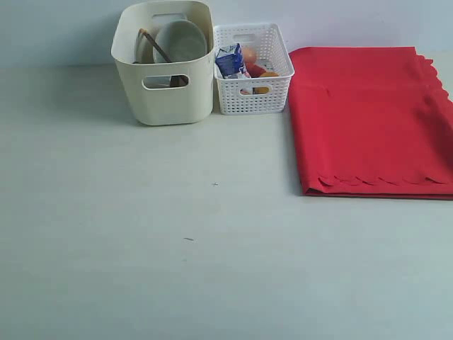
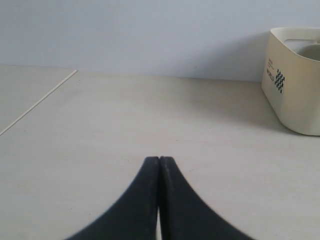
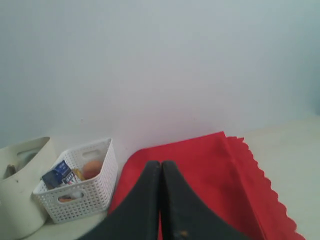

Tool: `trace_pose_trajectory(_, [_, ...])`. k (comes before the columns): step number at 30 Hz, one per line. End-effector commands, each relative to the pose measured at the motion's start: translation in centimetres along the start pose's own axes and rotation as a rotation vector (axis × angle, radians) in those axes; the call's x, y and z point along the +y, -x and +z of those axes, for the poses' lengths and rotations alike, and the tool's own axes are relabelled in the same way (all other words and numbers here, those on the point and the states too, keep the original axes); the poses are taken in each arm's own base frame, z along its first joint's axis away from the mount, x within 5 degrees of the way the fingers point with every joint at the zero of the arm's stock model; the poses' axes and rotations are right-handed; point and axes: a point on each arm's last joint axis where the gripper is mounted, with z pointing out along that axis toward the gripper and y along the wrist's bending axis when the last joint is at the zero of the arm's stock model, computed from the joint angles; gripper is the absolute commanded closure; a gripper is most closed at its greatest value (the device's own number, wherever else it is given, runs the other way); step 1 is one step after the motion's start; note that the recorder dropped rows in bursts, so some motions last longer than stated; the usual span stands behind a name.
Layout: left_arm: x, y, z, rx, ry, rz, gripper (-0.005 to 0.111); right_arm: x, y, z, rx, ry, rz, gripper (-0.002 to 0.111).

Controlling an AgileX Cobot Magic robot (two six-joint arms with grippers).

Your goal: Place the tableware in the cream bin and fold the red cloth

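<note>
A pale, matte desk (image 1: 141, 269) fills the exterior view, with a plain blue-grey wall (image 1: 71, 28) behind it. At the back, left of centre, stands the cream bin (image 1: 164, 71), and the tableware is inside: a pale bowl (image 1: 180, 40) leans on edge in there, and a brown wooden utensil (image 1: 154, 44) pokes up beside it. Just to its right sits the white lattice basket (image 1: 253, 71), holding a blue milk carton (image 1: 229, 60) and some orange and red food. Further right, the red cloth (image 1: 368, 120) lies flat and doubled over, its scalloped edge resting on a lower layer along the near side.

Now the arms. The left end effector (image 2: 159, 165) is held well up over bare desk, aimed toward the wall, fingers pressed tight together and gripping nothing; the cream bin (image 2: 295, 85) stands well off to one side. The right end effector (image 3: 161, 167) hovers short of the red cloth (image 3: 200, 170), facing it, also clamped shut and empty, with the basket (image 3: 80, 190) off to its side.
</note>
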Motion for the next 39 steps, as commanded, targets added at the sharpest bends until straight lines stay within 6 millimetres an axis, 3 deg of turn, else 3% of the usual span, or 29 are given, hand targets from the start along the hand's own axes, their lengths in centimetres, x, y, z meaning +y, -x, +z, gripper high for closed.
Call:
trace_pose_trajectory(1, [0.0,0.1,0.0,-0.01,0.0,-0.015,0.106,-0.3,-1.0,-0.2,0.095,-0.023,-0.002,0.108])
trace_pose_trajectory(11, [0.0,0.1,0.0,-0.01,0.0,-0.015,0.106,-0.5,-1.8,-0.3,0.185,-0.048,0.008,0.108])
trace_pose_trajectory(17, [0.0,0.1,0.0,-0.01,0.0,-0.015,0.106,-0.6,-2.0,-0.3,0.208,-0.049,-0.084,0.108])
trace_pose_trajectory(26, [0.0,0.1,0.0,-0.01,0.0,-0.015,0.106,-0.6,-2.2,-0.4,0.221,-0.052,-0.097,0.108])
trace_pose_trajectory(30, [0.0,0.1,0.0,-0.01,0.0,-0.015,0.106,-1.0,-3.5,-0.2,0.214,-0.046,-0.12,0.108])
trace_pose_trajectory(39, [0.0,0.1,0.0,-0.01,0.0,-0.015,0.106,-0.9,-3.3,-0.2,0.177,-0.037,-0.124,0.108])
